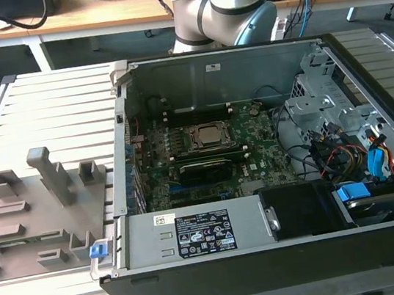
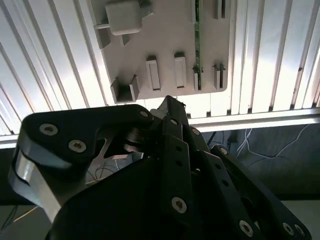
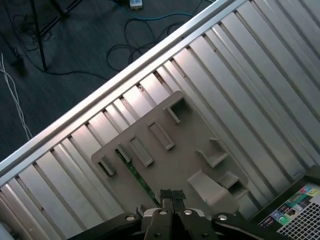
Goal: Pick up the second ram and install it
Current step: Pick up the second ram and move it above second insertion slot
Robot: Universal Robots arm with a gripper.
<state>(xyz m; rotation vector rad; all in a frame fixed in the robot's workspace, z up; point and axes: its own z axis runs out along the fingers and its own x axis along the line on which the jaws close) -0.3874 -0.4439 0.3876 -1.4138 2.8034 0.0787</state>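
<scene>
Hand [image 3: 173, 194] nearest, fingertips pressed together with nothing between them, hanging above the grey holder plate [image 3: 182, 142]. Second ram [image 3: 131, 169], a green stick, stands on edge in the plate's slotted brackets, probably so it can be pinched from above. Not picked yet. Count: one ram, one plate on the ribbed surface [image 1: 48, 95], one computer case [image 1: 388, 237], side open for board access.

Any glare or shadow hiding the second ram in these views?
Second wrist view: hard glare on the table slats beside the fixture plate; the second ram reads as a thin green line. First wrist view: even light, no glare on it. Exterior view: computer case interior dim, slats around it brighter.
</scene>
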